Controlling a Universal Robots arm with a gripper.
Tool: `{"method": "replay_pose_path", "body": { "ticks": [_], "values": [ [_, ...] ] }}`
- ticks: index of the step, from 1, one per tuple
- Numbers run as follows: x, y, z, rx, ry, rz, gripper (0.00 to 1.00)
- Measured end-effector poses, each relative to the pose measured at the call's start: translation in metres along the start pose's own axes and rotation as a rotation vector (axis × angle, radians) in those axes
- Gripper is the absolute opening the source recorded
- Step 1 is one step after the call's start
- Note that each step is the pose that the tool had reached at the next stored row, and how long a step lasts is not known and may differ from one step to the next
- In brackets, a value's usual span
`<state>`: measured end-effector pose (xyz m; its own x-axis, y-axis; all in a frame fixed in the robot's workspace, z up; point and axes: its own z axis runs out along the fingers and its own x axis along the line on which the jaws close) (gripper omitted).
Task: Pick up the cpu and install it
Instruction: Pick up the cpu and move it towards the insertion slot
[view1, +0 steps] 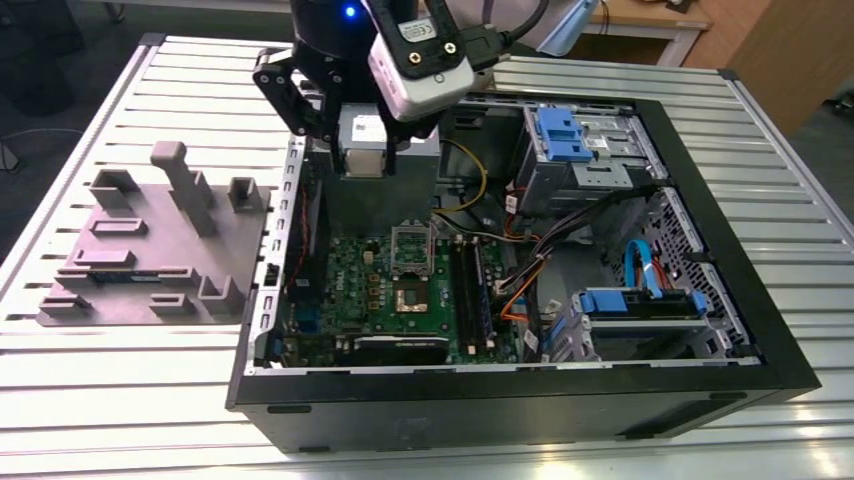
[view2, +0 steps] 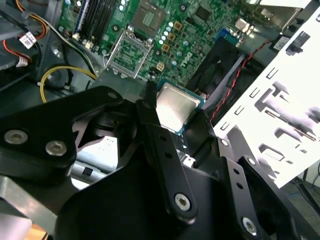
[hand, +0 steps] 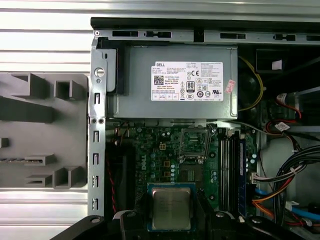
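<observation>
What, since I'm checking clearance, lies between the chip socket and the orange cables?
Long black memory sticks sit between the socket and the orange cables, as the exterior view shows.

Exterior view: high up, off arm, angled down on whole case (view1: 534, 400) and table (view1: 120, 400), sits well back.
First wrist view: straight down into case, nearer, motherboard (hand: 165, 155) and PSU (hand: 140, 75) square-on.
Second wrist view: way closer, slanted, peeking past gripper (view2: 177, 106) links toward motherboard (view2: 190, 30).
All three catch socket (view1: 410, 270) (hand: 194, 145) (view2: 131, 52).
Both wrist views share cpu (hand: 171, 207) (view2: 175, 102) right up front.
Exterior and first wrist share grey jig (view1: 147, 250) (hand: 30, 130) beside case.
</observation>
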<state>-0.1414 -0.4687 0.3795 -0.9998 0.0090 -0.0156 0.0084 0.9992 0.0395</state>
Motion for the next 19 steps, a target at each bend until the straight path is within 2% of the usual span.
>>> {"method": "replay_pose_path", "body": {
  "ticks": [11, 13, 19],
  "values": [
    [-0.0017, 0.0001, 0.0000, 0.0001, 0.0001, 0.000, 0.47],
    [-0.0089, 0.0001, 0.0003, 0.0000, -0.0001, 0.000, 0.47],
    [-0.0362, 0.0003, 0.0021, 0.0000, 0.0009, 0.000, 0.47]
  ]
}}
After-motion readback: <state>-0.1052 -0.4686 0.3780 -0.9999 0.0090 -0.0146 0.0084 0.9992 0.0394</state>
